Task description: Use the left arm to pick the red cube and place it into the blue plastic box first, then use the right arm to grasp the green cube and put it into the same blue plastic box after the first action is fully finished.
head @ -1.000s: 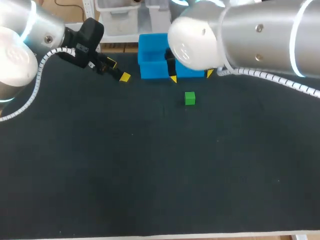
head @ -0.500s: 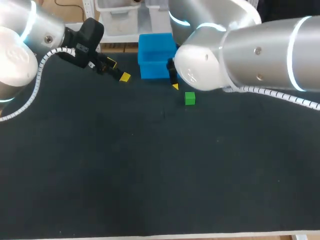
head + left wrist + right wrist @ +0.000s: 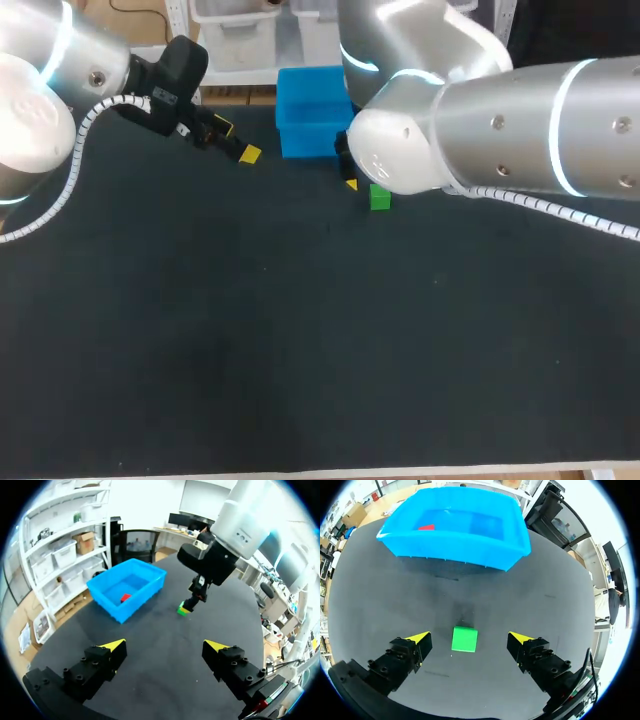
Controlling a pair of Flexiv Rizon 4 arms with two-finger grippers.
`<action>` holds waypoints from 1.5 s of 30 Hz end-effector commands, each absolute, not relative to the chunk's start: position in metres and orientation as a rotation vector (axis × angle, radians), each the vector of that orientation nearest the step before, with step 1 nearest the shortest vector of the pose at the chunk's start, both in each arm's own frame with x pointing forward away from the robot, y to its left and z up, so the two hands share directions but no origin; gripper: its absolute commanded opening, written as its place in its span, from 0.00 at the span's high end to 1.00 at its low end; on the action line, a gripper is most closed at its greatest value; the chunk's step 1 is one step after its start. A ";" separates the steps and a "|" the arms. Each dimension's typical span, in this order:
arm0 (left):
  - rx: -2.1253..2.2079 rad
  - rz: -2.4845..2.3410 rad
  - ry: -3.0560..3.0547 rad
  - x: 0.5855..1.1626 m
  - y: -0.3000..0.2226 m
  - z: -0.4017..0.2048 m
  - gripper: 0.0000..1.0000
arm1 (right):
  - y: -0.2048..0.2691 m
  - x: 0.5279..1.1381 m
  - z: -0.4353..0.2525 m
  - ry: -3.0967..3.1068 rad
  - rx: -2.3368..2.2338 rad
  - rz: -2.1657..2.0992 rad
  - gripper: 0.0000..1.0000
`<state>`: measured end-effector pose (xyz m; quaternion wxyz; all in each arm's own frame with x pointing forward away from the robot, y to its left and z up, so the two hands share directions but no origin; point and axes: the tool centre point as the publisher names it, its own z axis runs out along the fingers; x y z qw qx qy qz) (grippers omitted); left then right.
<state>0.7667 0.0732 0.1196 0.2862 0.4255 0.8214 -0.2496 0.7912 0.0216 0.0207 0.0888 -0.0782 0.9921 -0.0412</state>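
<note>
Left gripper (image 3: pixel 165 645) was parked to the near-left of the blue plastic box (image 3: pixel 308 128), its place unchanged over the last second, fingers spread wide with nothing between them. The red cube (image 3: pixel 125 598) lay on the floor of the box, toward one corner, so I judged the first half of the task finished and my left arm clear of it. The change was all on the right. A second ago my right arm hung over the front edge of the box. It then swung out and down toward me, and by this moment the right gripper (image 3: pixel 470 637) was coming down above the green cube (image 3: pixel 464 639). The cube sat on the black table (image 3: pixel 300 350), a little in front of the box, below the two yellow tips and touching neither. A gap showed on each side, so the jaws were fully open and held nothing. In the head view the wrist hid most of this; only one tip showed just beside the cube. I judged the next step a further lowering, then a plain closing, the cube lying nearly centred and square to the fingers.
</note>
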 end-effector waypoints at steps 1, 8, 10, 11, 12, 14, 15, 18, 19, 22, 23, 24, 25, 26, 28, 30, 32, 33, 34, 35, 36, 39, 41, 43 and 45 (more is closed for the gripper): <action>1.140 -0.671 2.189 0.767 0.074 0.119 0.00 | 0.025 0.798 0.010 2.970 -0.241 -0.121 0.00; 1.140 -0.671 2.189 0.767 0.074 0.119 0.00 | 0.027 0.800 -0.004 2.985 -0.251 -0.109 0.00; 1.140 -0.671 2.189 0.767 0.074 0.119 0.00 | 0.029 0.800 -0.006 2.988 -0.252 -0.103 0.00; 1.140 -0.671 2.189 0.767 0.074 0.119 0.00 | 0.030 0.799 -0.008 2.990 -0.253 -0.098 0.00; 1.140 -0.671 2.189 0.767 0.074 0.119 0.00 | 0.030 0.799 -0.010 2.993 -0.253 -0.095 0.00; 1.140 -0.671 2.189 0.767 0.074 0.119 0.00 | 0.032 0.798 -0.013 2.998 -0.253 -0.091 0.00; 1.140 -0.671 2.189 0.767 0.074 0.119 0.00 | 0.032 0.797 -0.014 3.000 -0.252 -0.090 0.00; 1.140 -0.671 2.189 0.767 0.074 0.119 0.00 | 0.034 0.795 -0.017 3.008 -0.256 -0.090 0.00; 1.140 -0.671 2.189 0.767 0.074 0.119 0.00 | 0.035 0.795 -0.018 3.011 -0.257 -0.093 0.00; 1.140 -0.671 2.189 0.767 0.074 0.119 0.00 | 0.034 0.794 -0.021 3.016 -0.255 -0.095 0.00; 1.140 -0.671 2.189 0.767 0.074 0.119 0.00 | 0.034 0.794 -0.021 3.018 -0.252 -0.094 0.00; 1.140 -0.671 2.189 0.767 0.074 0.119 0.00 | 0.034 0.793 -0.021 3.020 -0.248 -0.093 0.00; 1.140 -0.671 2.189 0.767 0.074 0.119 0.00 | 0.033 0.792 -0.023 3.024 -0.242 -0.091 0.00; 1.140 -0.671 2.189 0.767 0.074 0.119 0.00 | 0.033 0.792 -0.024 3.026 -0.238 -0.086 0.00; 1.140 -0.671 2.189 0.767 0.074 0.119 0.00 | 0.031 0.791 -0.026 3.030 -0.226 -0.080 0.50; 1.140 -0.671 2.189 0.767 0.074 0.119 0.00 | 0.031 0.790 -0.028 3.035 -0.218 -0.079 1.00; 1.140 -0.671 2.189 0.767 0.074 0.119 0.00 | 0.030 0.789 -0.028 3.037 -0.217 -0.079 1.00; 1.140 -0.671 2.189 0.767 0.074 0.119 0.00 | 0.030 0.789 -0.028 3.037 -0.216 -0.080 1.00; 1.140 -0.671 2.189 0.767 0.074 0.119 0.00 | 0.030 0.789 -0.028 3.037 -0.216 -0.081 1.00; 1.140 -0.671 2.189 0.767 0.074 0.119 0.00 | 0.030 0.788 -0.028 3.037 -0.216 -0.081 1.00; 1.140 -0.671 2.189 0.767 0.074 0.119 0.00 | 0.029 0.788 -0.028 3.038 -0.214 -0.082 1.00; 1.140 -0.671 2.189 0.767 0.074 0.119 0.00 | 0.028 0.787 -0.027 3.039 -0.211 -0.081 1.00; 1.140 -0.671 2.189 0.767 0.074 0.119 0.00 | 0.027 0.787 -0.025 3.038 -0.210 -0.083 1.00; 1.140 -0.671 2.189 0.767 0.074 0.119 0.00 | 0.026 0.786 -0.021 3.037 -0.208 -0.087 1.00; 1.140 -0.671 2.189 0.767 0.074 0.119 0.00 | 0.026 0.785 -0.017 3.036 -0.205 -0.088 1.00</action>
